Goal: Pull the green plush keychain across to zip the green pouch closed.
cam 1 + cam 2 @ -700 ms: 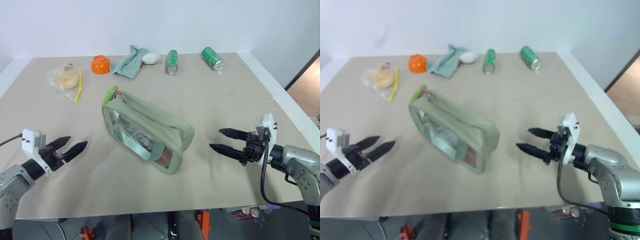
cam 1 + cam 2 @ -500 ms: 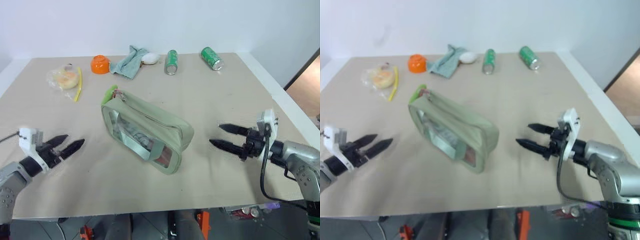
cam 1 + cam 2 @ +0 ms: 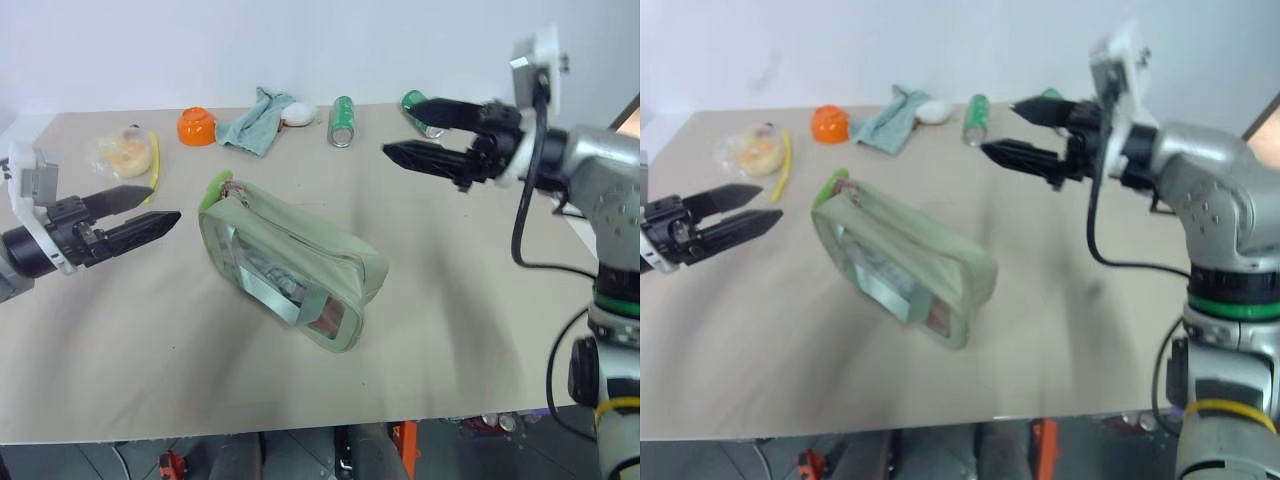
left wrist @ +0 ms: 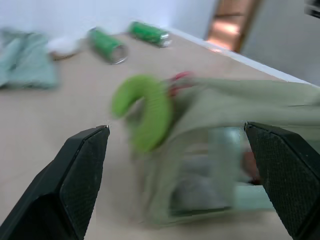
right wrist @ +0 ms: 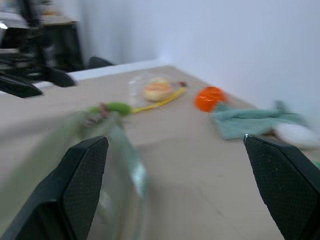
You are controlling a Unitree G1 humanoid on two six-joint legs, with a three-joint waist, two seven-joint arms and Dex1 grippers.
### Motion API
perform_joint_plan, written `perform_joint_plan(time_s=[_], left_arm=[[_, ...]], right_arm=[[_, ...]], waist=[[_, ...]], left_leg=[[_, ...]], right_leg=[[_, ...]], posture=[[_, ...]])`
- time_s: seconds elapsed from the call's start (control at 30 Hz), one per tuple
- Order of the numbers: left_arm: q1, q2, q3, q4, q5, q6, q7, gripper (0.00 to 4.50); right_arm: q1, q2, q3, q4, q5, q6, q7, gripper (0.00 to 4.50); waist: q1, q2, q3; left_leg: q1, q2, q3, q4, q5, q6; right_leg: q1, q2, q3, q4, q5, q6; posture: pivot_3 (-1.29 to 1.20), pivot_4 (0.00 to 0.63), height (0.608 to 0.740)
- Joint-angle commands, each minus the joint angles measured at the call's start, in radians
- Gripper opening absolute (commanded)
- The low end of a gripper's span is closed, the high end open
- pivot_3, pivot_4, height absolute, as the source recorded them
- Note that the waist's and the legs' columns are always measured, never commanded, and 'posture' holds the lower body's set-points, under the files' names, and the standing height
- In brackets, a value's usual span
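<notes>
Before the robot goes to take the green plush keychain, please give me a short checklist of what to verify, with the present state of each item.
1. Left gripper open and empty: ok.
2. Right gripper open and empty: ok.
3. Green plush keychain visible and free to reach at the far left end of the green pouch: ok.
4. Pouch lying alone on the table, apart from the green cans and the cloth: ok.
5. A gripper touching the keychain: not ok, both hang in the air away from it.
6. Zipper position along the pouch top: cannot tell.

Head stereo pair looking down over the table (image 3: 480,330), wrist cameras tilted, the left close on the green pouch (image 4: 235,100), the right facing across the table
</notes>
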Motion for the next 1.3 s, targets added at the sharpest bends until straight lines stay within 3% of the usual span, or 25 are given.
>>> perform_joint_plan(time_s=[0.03, 0.27, 0.37, 0.57, 0.97, 1.3], left_arm=[[-0.029, 0.023, -0.009, -0.045, -0.028, -0.003, -0.040, 4.48], [-0.021, 0.010, -0.015, -0.062, -0.017, -0.023, -0.058, 4.48], [-0.013, -0.013, -0.016, -0.075, -0.024, -0.031, -0.048, 4.48], [0.003, -0.049, -0.018, -0.094, -0.019, -0.040, -0.030, 4.48], [-0.080, -0.087, -0.096, -0.011, 0.010, -0.072, -0.074, 4.48], [-0.122, 0.004, -0.166, 0.059, 0.076, -0.083, -0.242, 4.48]], right_arm=[[-0.127, 0.033, 0.074, -0.042, 0.068, 0.149, 0.034, 4.50], [-0.303, 0.111, 0.038, 0.041, 0.257, 0.433, 0.065, 4.50], [-0.263, 0.049, 0.142, -0.045, 0.169, 0.313, 0.183, 4.50], [-0.202, 0.053, 0.178, -0.167, 0.197, 0.322, 0.216, 4.50], [-0.151, 0.016, 0.115, -0.245, 0.276, 0.533, 0.070, 4.50], [-0.155, 0.104, 0.127, -0.191, 0.286, 0.695, -0.081, 4.50]], waist=[[0.000, 0.000, 0.000], [0.000, 0.000, 0.000], [0.003, 0.000, 0.000], [0.000, 0.000, 0.000], [0.001, 0.000, 0.000], [-0.002, 0.000, 0.000]], left_leg=[[0.000, 0.000, 0.000, -0.001, 0.000, 0.000], [0.000, 0.001, 0.000, 0.000, 0.000, 0.000], [0.000, 0.002, -0.001, 0.000, 0.000, 0.000], [0.000, 0.003, 0.000, 0.001, 0.000, 0.000], [0.001, 0.004, 0.000, 0.004, 0.000, 0.000], [0.001, 0.006, 0.000, 0.005, 0.000, 0.000]], right_leg=[[0.000, 0.001, 0.000, 0.000, 0.000, 0.000], [0.000, 0.002, 0.000, 0.001, 0.000, -0.001], [0.001, 0.002, 0.000, 0.001, -0.001, -0.003], [0.000, 0.003, 0.000, 0.001, 0.000, -0.003], [0.000, 0.005, 0.000, 0.002, 0.001, -0.004], [0.000, 0.007, 0.001, 0.002, 0.002, -0.005]], posture=[[0.00, 0.150, 0.740], [0.00, 0.150, 0.740], [0.00, 0.150, 0.740], [0.00, 0.150, 0.740], [0.00, 0.150, 0.740], [0.00, 0.150, 0.740]])
